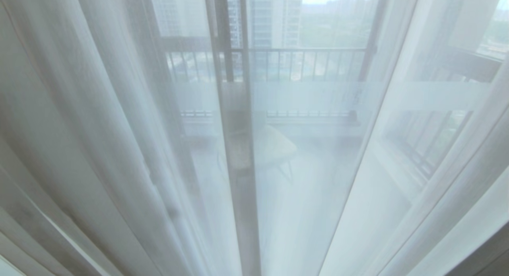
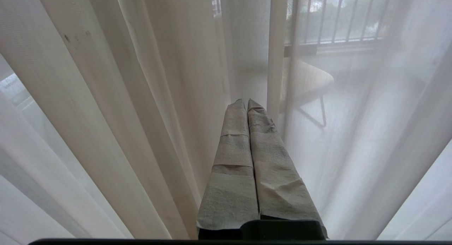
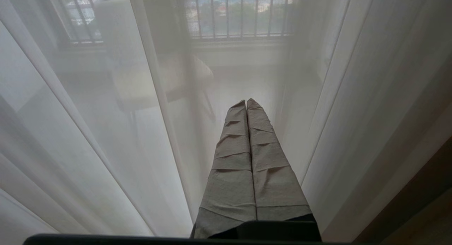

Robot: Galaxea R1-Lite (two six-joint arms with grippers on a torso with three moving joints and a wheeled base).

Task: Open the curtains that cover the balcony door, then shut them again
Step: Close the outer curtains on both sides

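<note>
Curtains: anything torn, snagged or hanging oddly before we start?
No tears or snags. The curtains hang drawn in even folds. Only oddity: small dark specks on one fold in the left wrist view, which look like stains.

curtains (image 1: 99, 148) before balcony door (image 1: 238, 156), chair (image 1: 274, 146) behind

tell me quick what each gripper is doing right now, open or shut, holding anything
Left gripper: shut, holding nothing, tips pointing at the sheer cream-white curtains.
Right gripper: shut, holding nothing, also facing the curtains.
</note>
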